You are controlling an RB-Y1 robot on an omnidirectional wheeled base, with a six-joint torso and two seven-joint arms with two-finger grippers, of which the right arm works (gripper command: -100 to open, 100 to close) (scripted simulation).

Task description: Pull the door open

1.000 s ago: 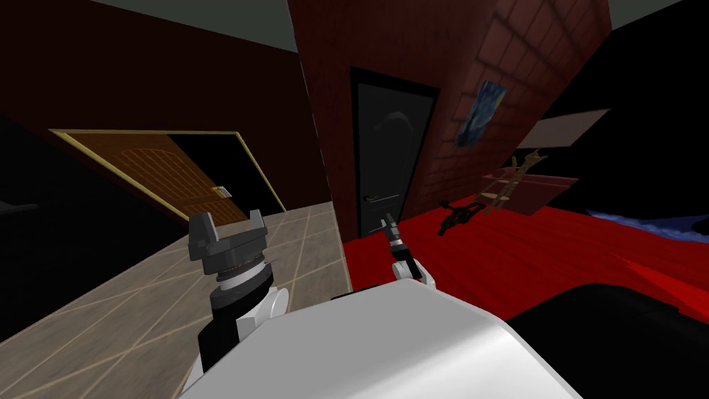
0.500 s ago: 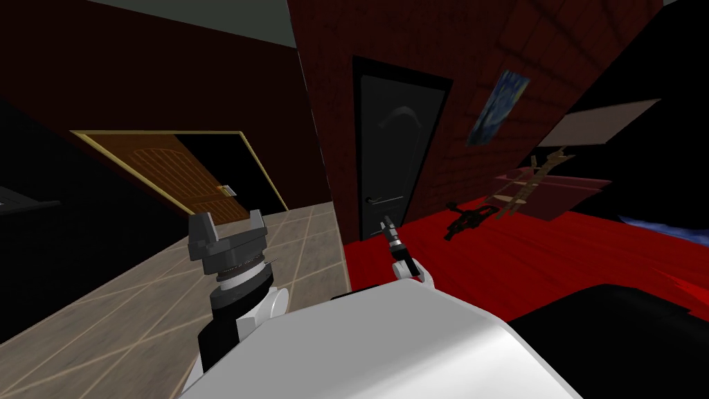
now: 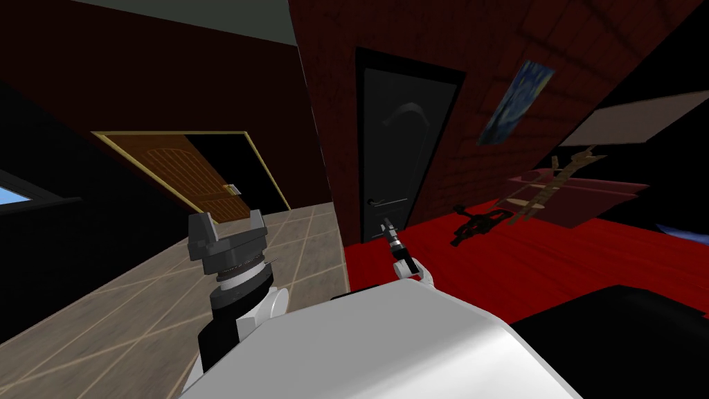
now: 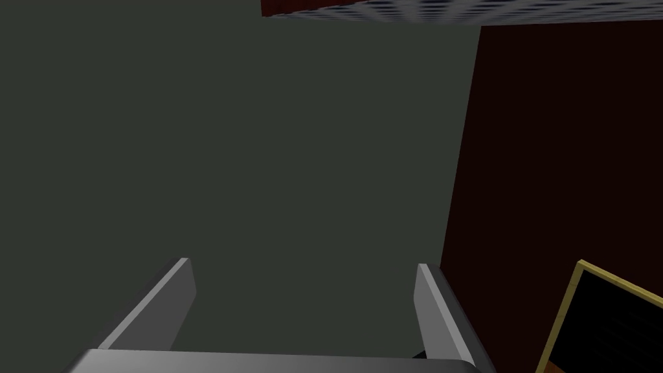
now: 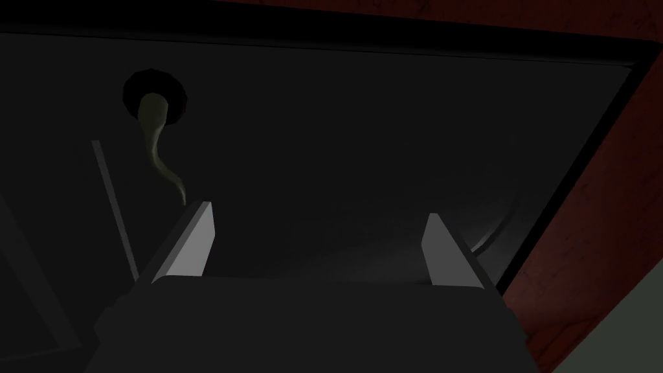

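The left gripper [image 3: 228, 222] is raised beside the chest, its fingers spread on nothing. Ahead, the black door [image 3: 405, 138] stands shut in the brick wall [image 3: 332, 104]. The right gripper [image 5: 317, 226] faces the door, jaws apart, with the lever handle [image 5: 158, 146] outside one finger. Closing now would likely miss the lever. Its dark tip is hard to make out.

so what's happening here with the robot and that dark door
The robot faces a black panelled door set in a red brick wall. Its right gripper is open and aimed at the door, with the curved olive-grey lever handle ahead, off to one finger's side and not yet gripped. The left gripper is held up at the robot's left, open and holding nothing.
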